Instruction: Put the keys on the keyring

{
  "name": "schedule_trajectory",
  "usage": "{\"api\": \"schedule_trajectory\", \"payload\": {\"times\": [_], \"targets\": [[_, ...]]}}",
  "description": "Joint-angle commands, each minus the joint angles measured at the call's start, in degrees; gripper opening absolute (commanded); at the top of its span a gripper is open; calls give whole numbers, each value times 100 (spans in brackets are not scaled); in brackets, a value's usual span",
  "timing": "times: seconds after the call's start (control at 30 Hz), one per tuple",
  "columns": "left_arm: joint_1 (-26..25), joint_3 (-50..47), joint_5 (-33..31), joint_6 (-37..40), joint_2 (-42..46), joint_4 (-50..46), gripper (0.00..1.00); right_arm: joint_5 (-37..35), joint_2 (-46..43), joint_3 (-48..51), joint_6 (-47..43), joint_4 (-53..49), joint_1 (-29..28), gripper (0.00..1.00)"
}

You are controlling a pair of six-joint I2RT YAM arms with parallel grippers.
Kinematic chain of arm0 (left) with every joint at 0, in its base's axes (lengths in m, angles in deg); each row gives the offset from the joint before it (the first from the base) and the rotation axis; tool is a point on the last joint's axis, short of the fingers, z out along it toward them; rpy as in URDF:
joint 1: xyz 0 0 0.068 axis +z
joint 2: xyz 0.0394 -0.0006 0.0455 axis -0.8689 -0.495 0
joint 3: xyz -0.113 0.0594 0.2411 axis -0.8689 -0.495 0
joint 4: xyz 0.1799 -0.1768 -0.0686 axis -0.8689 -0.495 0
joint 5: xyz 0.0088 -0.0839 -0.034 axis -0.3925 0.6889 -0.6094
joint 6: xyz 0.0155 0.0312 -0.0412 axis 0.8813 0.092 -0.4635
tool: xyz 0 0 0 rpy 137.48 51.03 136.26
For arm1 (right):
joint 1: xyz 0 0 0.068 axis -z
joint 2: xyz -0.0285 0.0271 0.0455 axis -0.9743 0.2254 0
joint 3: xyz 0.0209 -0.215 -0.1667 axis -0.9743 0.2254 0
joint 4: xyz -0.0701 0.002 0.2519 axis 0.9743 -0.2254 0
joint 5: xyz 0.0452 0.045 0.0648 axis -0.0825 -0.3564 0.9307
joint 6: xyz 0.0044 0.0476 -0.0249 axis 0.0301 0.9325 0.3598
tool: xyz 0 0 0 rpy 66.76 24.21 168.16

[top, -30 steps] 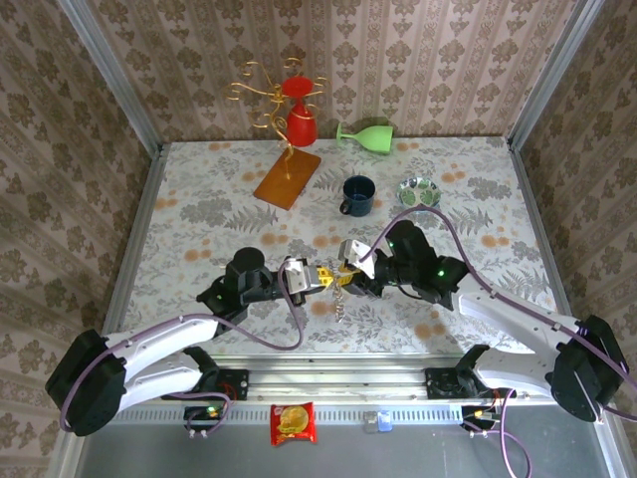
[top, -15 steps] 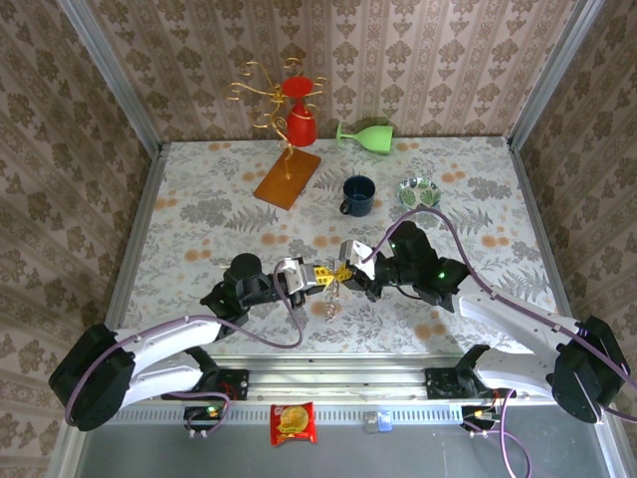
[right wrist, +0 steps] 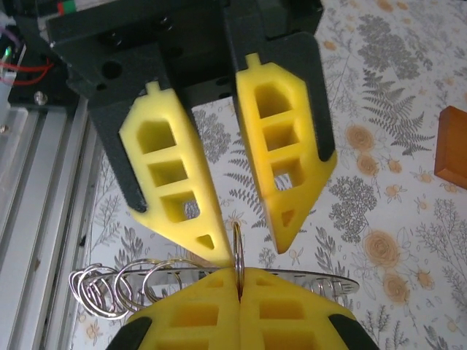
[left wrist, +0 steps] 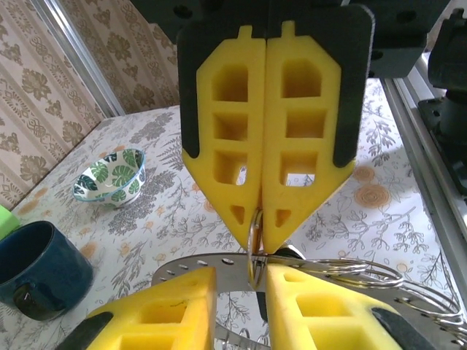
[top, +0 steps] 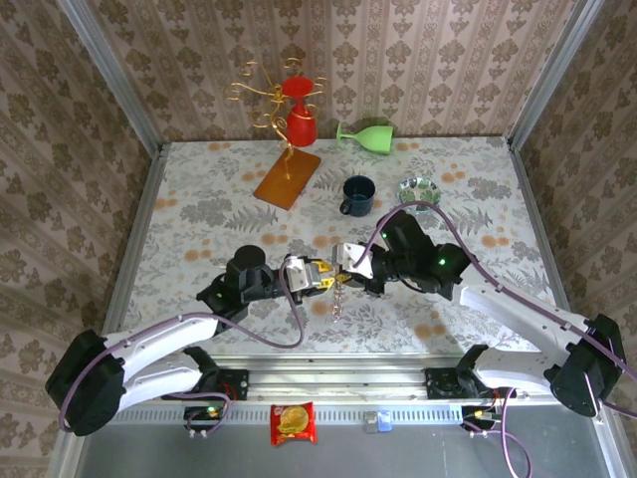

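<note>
Both grippers meet above the table's middle. My right gripper [top: 344, 269] [right wrist: 238, 271] is shut on a thin wire ring [right wrist: 237, 240] [left wrist: 252, 240] that stands upright. The ring sits on the keyring [right wrist: 321, 281] [left wrist: 197, 268], a flat grey band with small holes that runs crosswise between the grippers. My left gripper [top: 322, 276] [left wrist: 241, 275] faces it with its yellow fingers apart, the ring between the tips and close to one pad. Several more wire rings [right wrist: 109, 288] [left wrist: 365, 273] hang on the band. From above, the band and its rings show as a small silvery bunch.
A dark blue mug [top: 357, 195] and a small leaf-patterned bowl [top: 419, 190] stand behind the grippers. Further back are a gold wire stand with a red cup [top: 299, 119] on a wooden base [top: 287, 177], and a green glass [top: 366, 134] lying on its side. Walls enclose the table.
The left gripper's fingers have parted a little, having been shut. The right gripper has closed on the ring and has edged left. The hanging bunch has swung slightly.
</note>
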Motion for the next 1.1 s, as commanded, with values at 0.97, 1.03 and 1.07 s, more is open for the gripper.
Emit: {"api": "schedule_trajectory", "payload": {"times": [0.97, 1.03, 1.07], "targets": [[91, -332, 849, -792, -35, 1409, 0, 1355, -689, 1064, 1206, 1757, 585, 33], [93, -353, 868, -873, -69, 1519, 0, 1354, -662, 1077, 1232, 1781, 585, 33], [97, -354, 900, -903, -98, 1585, 0, 1340, -645, 1079, 1243, 1805, 585, 33]]}}
